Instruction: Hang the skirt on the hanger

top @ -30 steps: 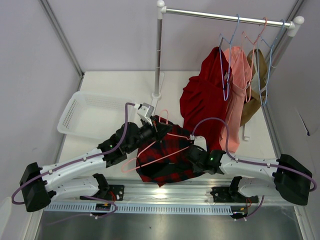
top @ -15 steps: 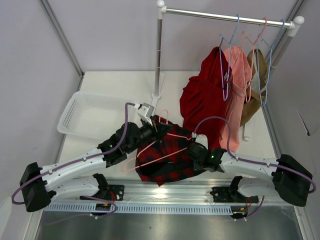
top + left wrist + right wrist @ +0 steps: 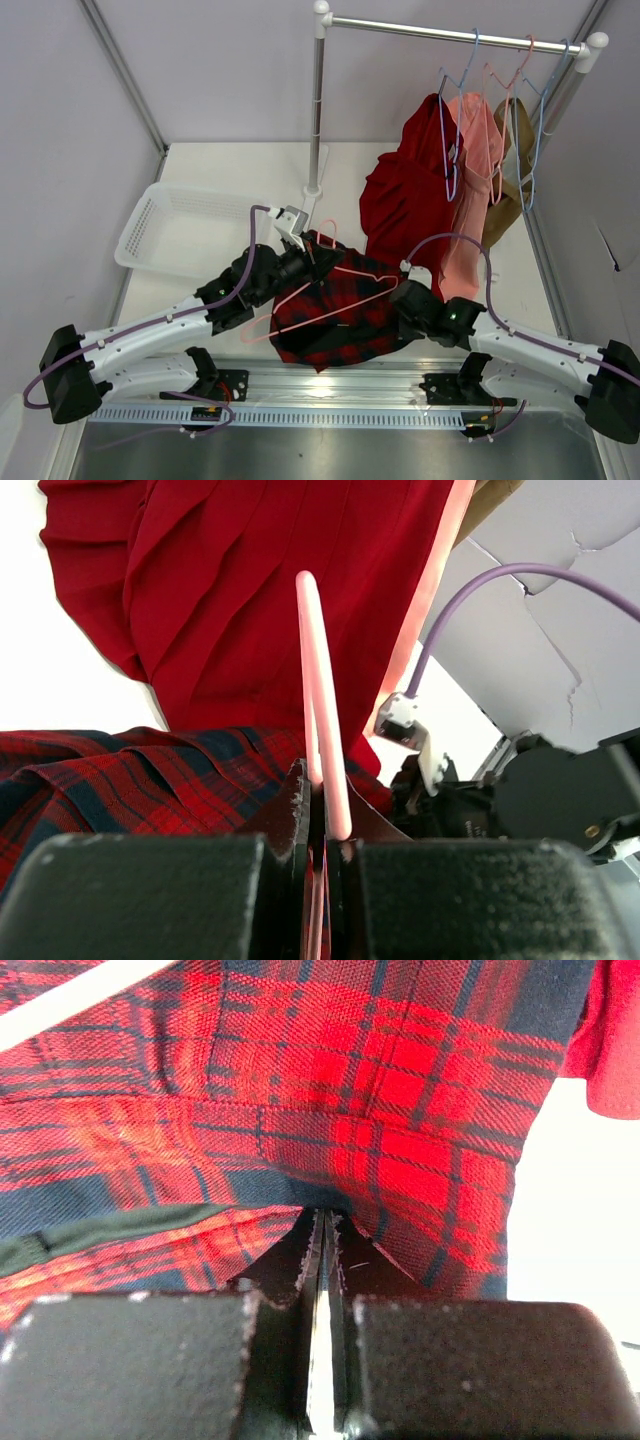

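Red-and-black plaid cloth, the skirt [image 3: 335, 318], lies bunched on the pale table [image 3: 220, 165] between the two arms, near the front edge. Across it runs the thin pale-pink hanger [image 3: 312, 297], its long wire crossing the cloth at a slant and one corner reaching out past the left edge of the skirt. The left gripper [image 3: 306, 254] is clenched on the hanger just under the hook; from its own camera the pink loop [image 3: 322, 720] rises straight out of the pressed-together fingers [image 3: 296, 810]. The right gripper [image 3: 402, 298] sits at the right edge of the skirt, and in its wrist view the jaws are squeezed together with the plaid cloth [image 3: 300, 1090] drawn down to the tips, so it seems to pinch a thin fold there. Behind, a plain red garment [image 3: 405, 200] and a salmon-pink garment [image 3: 470, 160] hang from the rail [image 3: 450, 33]. A white basket [image 3: 165, 235] stands to the left.
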`<state>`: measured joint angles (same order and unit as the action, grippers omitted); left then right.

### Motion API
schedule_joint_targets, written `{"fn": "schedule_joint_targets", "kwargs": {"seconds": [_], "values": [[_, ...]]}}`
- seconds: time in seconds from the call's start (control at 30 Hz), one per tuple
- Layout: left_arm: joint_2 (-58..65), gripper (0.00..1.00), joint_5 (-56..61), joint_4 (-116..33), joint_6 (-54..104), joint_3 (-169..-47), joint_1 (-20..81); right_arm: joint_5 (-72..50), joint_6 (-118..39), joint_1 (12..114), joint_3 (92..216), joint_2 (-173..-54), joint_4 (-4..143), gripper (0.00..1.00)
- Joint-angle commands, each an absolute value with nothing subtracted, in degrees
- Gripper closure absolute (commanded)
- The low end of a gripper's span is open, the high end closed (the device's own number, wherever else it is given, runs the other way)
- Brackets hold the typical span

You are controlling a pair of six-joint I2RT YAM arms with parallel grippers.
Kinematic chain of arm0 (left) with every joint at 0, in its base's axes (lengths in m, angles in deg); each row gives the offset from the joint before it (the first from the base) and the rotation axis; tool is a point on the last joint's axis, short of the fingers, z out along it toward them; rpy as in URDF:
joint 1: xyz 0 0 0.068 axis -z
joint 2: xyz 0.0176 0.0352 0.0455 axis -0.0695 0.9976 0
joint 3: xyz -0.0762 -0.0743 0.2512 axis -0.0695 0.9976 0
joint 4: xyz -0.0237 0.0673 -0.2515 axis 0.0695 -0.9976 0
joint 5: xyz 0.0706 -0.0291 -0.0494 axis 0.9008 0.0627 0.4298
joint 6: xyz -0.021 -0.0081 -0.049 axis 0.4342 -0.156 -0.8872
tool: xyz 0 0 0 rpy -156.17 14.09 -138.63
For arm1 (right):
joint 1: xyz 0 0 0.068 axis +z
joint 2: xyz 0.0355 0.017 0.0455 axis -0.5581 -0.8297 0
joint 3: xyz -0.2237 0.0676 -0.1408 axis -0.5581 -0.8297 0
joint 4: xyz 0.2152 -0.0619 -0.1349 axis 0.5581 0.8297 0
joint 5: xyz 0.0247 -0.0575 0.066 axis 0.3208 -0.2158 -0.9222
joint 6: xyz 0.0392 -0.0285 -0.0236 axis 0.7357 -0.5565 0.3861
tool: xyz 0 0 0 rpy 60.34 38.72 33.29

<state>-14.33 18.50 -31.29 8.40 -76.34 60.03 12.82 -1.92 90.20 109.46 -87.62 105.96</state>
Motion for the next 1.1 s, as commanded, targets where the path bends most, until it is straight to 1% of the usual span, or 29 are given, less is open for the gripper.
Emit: {"fn": "schedule_joint_targets", "kwargs": {"seconds": [0.0, 0.3, 0.37, 0.47, 0.63, 0.8, 0.9, 1.03, 1.07], "values": [[-14.5, 1.0, 18.3, -30.3, 9.1, -78.6, 59.6, 10.5, -1.1, 89.0, 111.6, -85.2, 108.1, 0.97], [-14.8, 1.0, 19.5, -32.0, 9.0, -77.3, 59.5, 9.6, -1.8, 87.4, 116.5, -85.6, 110.8, 0.98], [-14.8, 1.0, 19.8, -32.5, 8.8, -76.9, 59.5, 7.7, -2.2, 87.1, 116.5, -86.3, 110.8, 0.96], [-15.1, 1.0, 19.4, -32.5, 8.3, -76.0, 59.4, 4.9, -2.1, 87.2, 115.8, -88.7, 110.1, 0.97], [-16.4, 1.0, 19.8, -33.2, 7.8, -74.4, 59.4, 3.3, 0.1, 92.1, 114.9, -91.8, 105.9, 0.98], [-16.5, 1.0, 18.6, -33.4, 7.8, -73.8, 58.7, 2.0, 2.5, 96.0, 115.5, -97.8, 101.1, 0.97], [-16.5, 1.0, 18.0, -33.2, 7.8, -73.6, 58.6, 2.7, 2.4, 96.2, 115.8, -99.6, 101.2, 0.92], [-16.9, 1.0, 17.7, -33.1, 7.9, -73.3, 58.6, 3.5, 0.1, 95.6, 116.1, -100.0, 102.5, 0.81], [-16.9, 1.0, 17.7, -33.1, 7.8, -73.2, 58.6, 3.7, -0.3, 95.5, 116.2, -100.1, 102.6, 0.8]]}}
